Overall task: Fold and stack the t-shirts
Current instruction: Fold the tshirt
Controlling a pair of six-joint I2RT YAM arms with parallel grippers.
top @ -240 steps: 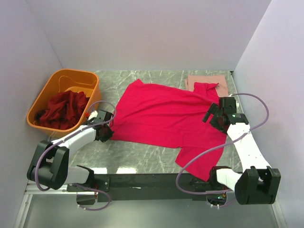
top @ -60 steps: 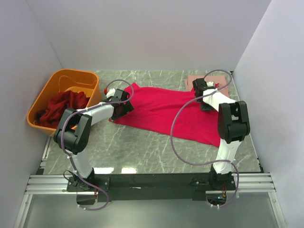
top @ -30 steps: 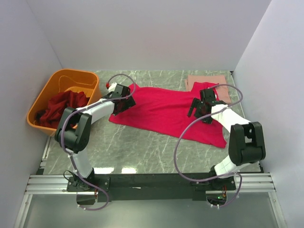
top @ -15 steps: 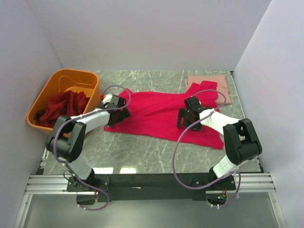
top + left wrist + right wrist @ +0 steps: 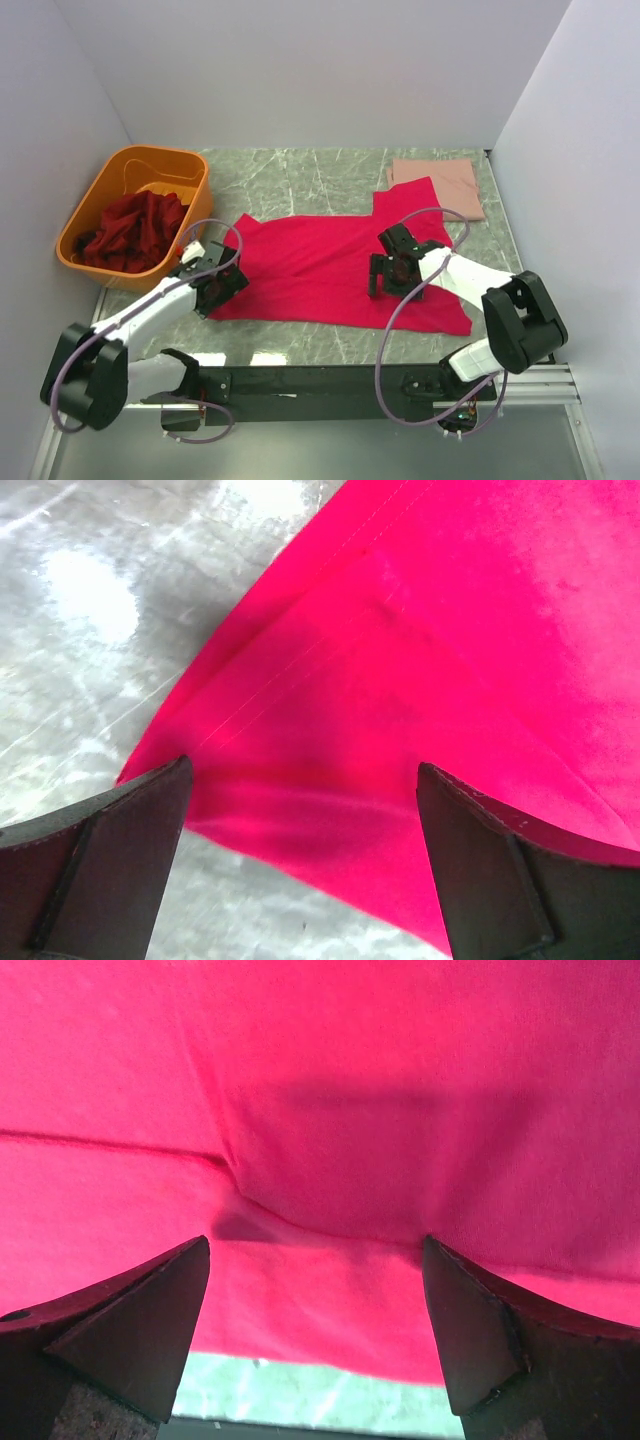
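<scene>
While the left fingers (image 5: 222, 287) and right fingers (image 5: 386, 278) hang wide open, holding nothing, the crimson t-shirt (image 5: 310, 265) lies beneath them on the counter (image 5: 300, 170), with the salmon t-shirt (image 5: 440, 180) at the far right corner.

Lit brightly and evenly from above in top view; sharp throughout. Glares white off table (image 5: 300, 178) near front rail, and blown out in left wrist view at upper left. Shadowed softly across crimson t-shirt (image 5: 350, 1100) under both wrist cameras. Oversaturated in reds, weave lost. Underexposed on near fingers (image 5: 90, 880), little detail.
</scene>
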